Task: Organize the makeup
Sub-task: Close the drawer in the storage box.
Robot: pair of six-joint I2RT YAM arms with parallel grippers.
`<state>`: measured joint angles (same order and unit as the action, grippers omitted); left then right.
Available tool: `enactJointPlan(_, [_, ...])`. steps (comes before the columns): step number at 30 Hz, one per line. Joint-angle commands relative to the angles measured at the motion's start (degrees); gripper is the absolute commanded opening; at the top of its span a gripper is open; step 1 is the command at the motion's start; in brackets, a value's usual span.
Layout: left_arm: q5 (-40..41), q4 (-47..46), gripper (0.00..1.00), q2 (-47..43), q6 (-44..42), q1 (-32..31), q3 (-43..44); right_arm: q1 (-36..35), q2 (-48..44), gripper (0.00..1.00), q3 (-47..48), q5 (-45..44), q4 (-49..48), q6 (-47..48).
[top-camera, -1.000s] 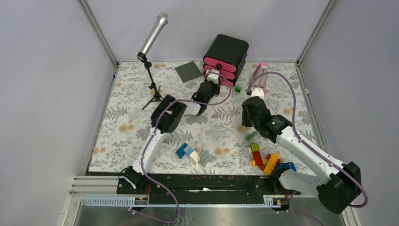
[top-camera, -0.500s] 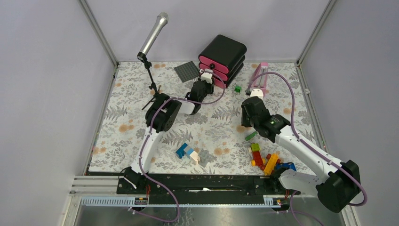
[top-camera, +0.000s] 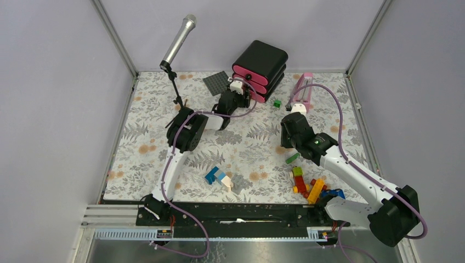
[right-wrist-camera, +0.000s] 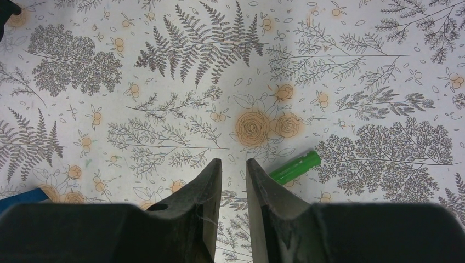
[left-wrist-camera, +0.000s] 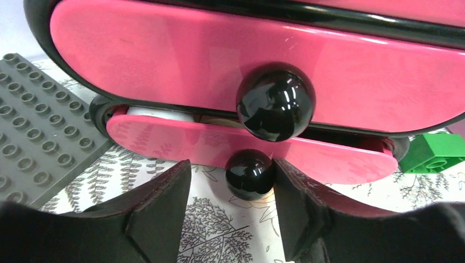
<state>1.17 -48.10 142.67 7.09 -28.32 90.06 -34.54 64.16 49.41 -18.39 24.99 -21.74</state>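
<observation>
A black drawer box (top-camera: 262, 57) with pink drawer fronts stands at the back of the table. My left gripper (top-camera: 237, 92) is open right at its front. In the left wrist view the jaws stand either side of the lower drawer's black knob (left-wrist-camera: 250, 174), which lies close to the right finger (left-wrist-camera: 299, 208). The lower drawer (left-wrist-camera: 164, 143) is open a crack, and a white tube (left-wrist-camera: 159, 114) shows inside. No other makeup is in view. My right gripper (top-camera: 287, 143) hovers over the bare mat (right-wrist-camera: 164, 82), empty, its jaws almost shut with a narrow gap.
A grey baseplate (top-camera: 219, 83) lies left of the box and a green brick (top-camera: 277, 103) to its right. The pink metronome (top-camera: 304, 87) stands at back right. A microphone stand (top-camera: 176, 82) is at back left. A green stick (right-wrist-camera: 295, 166) lies by the right fingers. Loose bricks (top-camera: 310, 186) lie front right and blue-white bricks (top-camera: 218, 176) front centre.
My left gripper has moved back and to the left against the drawer box. The box has shifted a little left. The right arm has barely moved.
</observation>
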Motion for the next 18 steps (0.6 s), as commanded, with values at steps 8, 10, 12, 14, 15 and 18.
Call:
enactJointPlan(8, [8.44,-22.14,0.61,-12.01,-2.09,5.21,-2.97,0.17,-0.32,0.3,-0.19,0.13,-0.71,-0.63])
enactJointPlan(10, [8.28,-23.34,0.62,-14.46,-3.0,5.2,-6.69,0.1,-0.32,0.3,-0.18,0.2,-0.74,-0.6])
enactJointPlan(12, [8.42,-24.93,0.62,-17.24,-3.28,5.2,-11.16,0.14,-0.39,0.3,-0.19,0.35,-0.73,-0.59])
enactJointPlan(14, [8.29,-25.7,0.64,-20.14,-3.59,5.2,-15.33,0.11,-0.73,0.3,-0.23,0.46,-0.73,-0.62])
enactJointPlan(15, [8.25,-25.62,0.65,-21.93,-3.61,5.2,-17.02,0.09,-0.84,0.3,-0.26,0.48,-0.73,-0.72])
enactJointPlan(18, [7.16,-24.83,0.66,-24.51,-4.07,5.2,-20.91,0.1,-1.2,0.3,-0.4,0.7,-0.7,-0.74])
